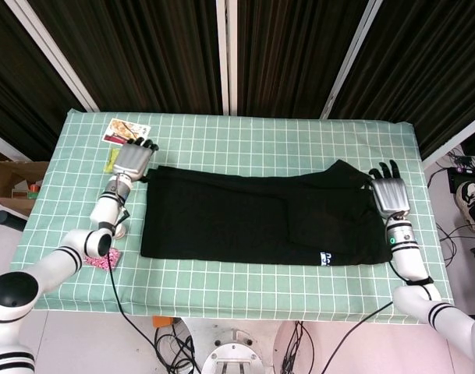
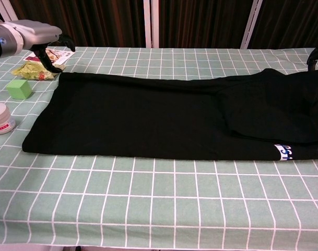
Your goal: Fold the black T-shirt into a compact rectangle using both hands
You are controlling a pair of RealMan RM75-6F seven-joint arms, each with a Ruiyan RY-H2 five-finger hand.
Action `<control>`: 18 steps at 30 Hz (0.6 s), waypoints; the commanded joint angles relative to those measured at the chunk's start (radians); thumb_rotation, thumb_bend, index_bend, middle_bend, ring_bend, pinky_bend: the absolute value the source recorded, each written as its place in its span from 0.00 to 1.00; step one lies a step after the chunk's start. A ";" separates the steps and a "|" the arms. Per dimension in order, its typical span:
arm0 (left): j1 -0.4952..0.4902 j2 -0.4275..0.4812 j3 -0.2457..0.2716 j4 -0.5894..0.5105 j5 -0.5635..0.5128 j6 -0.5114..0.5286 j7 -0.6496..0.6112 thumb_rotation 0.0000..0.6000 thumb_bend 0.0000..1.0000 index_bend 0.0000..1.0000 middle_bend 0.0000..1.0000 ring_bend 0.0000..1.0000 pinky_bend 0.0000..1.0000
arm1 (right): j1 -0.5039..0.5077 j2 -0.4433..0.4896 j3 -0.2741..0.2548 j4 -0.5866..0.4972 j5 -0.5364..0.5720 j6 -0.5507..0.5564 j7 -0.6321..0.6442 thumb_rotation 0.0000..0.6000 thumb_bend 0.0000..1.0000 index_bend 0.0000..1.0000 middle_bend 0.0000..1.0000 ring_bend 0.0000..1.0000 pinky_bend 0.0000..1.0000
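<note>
Black T-shirt [image 1: 260, 222] lay across the table's [image 1: 245, 132] middle as a long folded band (sleeves apparently tucked); crosswise folds into a compact rectangle remained. Left hand hovered at one far corner, fingers spread, grasping nothing; right hand pinched the other. A small hem label [image 2: 285, 152] was unreadable.

Two white arms are seen, each banded with black rings near the elbow. The left hand [image 1: 132, 160] and the right hand [image 1: 391, 193] are built with silver-grey metallic backs and black fingers. White segmented wrists are fitted; a small green mark shows on the right wrist. A black cable trails from the left forearm.
</note>
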 commanded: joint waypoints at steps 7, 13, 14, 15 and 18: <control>0.175 0.214 0.011 -0.399 0.130 0.261 -0.130 1.00 0.24 0.20 0.13 0.11 0.19 | 0.059 -0.051 0.039 0.050 0.105 -0.088 -0.168 1.00 0.19 0.11 0.12 0.00 0.00; 0.284 0.313 0.091 -0.609 0.242 0.386 -0.135 1.00 0.23 0.22 0.13 0.11 0.19 | 0.065 0.072 0.055 -0.119 0.183 -0.132 -0.309 1.00 0.00 0.00 0.01 0.00 0.00; 0.301 0.324 0.103 -0.635 0.260 0.408 -0.134 1.00 0.23 0.24 0.13 0.11 0.19 | 0.057 0.104 0.052 -0.164 0.182 -0.124 -0.312 1.00 0.00 0.00 0.00 0.00 0.00; 0.319 0.332 0.116 -0.658 0.279 0.432 -0.134 1.00 0.23 0.25 0.13 0.11 0.19 | 0.046 0.139 0.049 -0.213 0.177 -0.115 -0.310 1.00 0.00 0.00 0.00 0.00 0.00; 0.373 0.351 0.163 -0.715 0.343 0.500 -0.123 1.00 0.23 0.29 0.13 0.11 0.19 | -0.005 0.268 0.031 -0.385 0.132 -0.072 -0.260 1.00 0.00 0.00 0.00 0.00 0.00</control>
